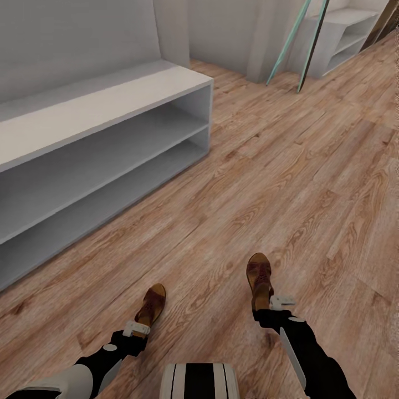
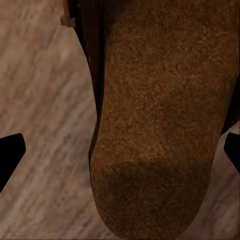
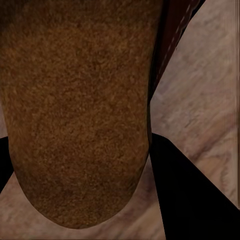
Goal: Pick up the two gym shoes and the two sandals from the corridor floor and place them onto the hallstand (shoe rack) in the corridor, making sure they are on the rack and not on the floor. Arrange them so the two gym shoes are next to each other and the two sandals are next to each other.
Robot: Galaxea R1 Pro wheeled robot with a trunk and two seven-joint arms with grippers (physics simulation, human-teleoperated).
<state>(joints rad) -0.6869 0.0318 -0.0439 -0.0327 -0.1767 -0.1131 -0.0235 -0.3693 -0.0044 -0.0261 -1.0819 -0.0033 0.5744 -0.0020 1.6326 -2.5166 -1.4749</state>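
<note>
Warm brown wood-grain planks make up the corridor floor (image 1: 277,166), running diagonally away from the robot toward pale grey walls. At the left stands a long low grey bench (image 1: 111,105) with 2 open tiers under a flat top, its end panel facing the open floor. At the far right corner of the head view stands a second light grey unit with open shelves (image 1: 346,39); whether it is the hallstand cannot be told from this angle. 2 thin teal-edged poles (image 1: 299,41) lean against the wall beside it.

Both dark reddish-brown sandals are close in front of the robot, well apart from each other and clear of the bench. The left gripper (image 1: 136,329) is open around the left sandal's heel end; the wrist view shows its tan sole (image 2: 160,125) between the dark fingertips (image 2: 10,152). The right gripper (image 1: 280,302) grips the right sandal (image 1: 259,280) at its heel, tan sole (image 3: 75,110) filling the space beside one dark finger (image 3: 190,195).
</note>
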